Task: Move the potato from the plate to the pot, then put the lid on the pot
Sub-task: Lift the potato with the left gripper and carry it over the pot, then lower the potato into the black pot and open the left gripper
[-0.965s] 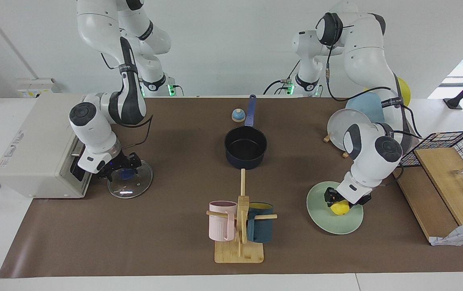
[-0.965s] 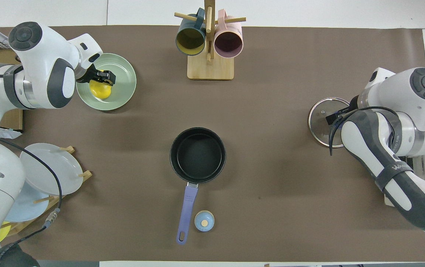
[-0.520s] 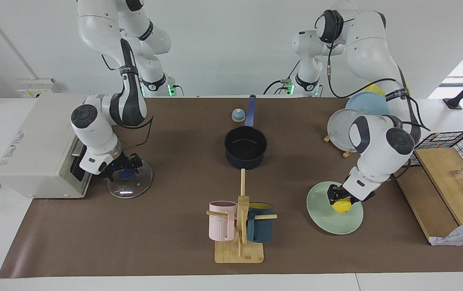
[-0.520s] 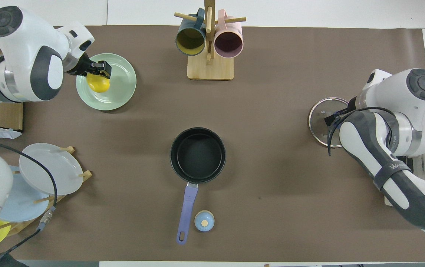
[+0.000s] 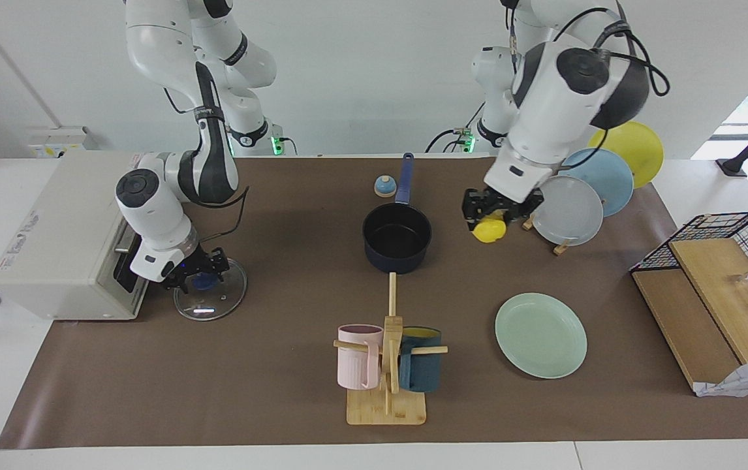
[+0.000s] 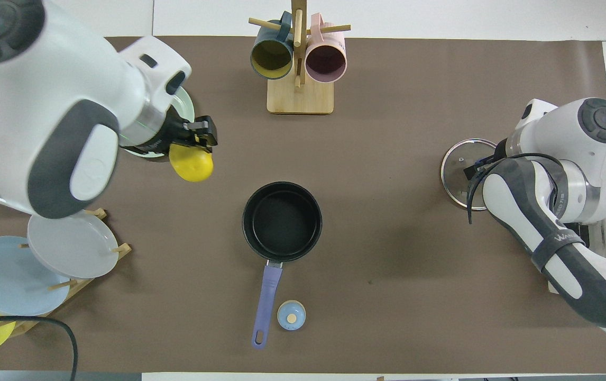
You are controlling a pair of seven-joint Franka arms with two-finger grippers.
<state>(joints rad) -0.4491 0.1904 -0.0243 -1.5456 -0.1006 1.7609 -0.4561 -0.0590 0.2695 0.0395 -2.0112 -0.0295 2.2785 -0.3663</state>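
My left gripper [image 5: 493, 215] holds the yellow potato [image 5: 489, 230] aloft over the mat between the mint-green plate [image 5: 540, 334] and the navy pot [image 5: 397, 237]. My right gripper [image 5: 195, 274] sits at the glass lid's [image 5: 211, 297] knob; its fingers are wide open; I cannot tell whether they are moving.

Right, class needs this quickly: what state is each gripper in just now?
Left gripper: closed on the potato, up in the air beside the pot.
Right gripper: at the lid knob; wide open, whether moving cannot be told.
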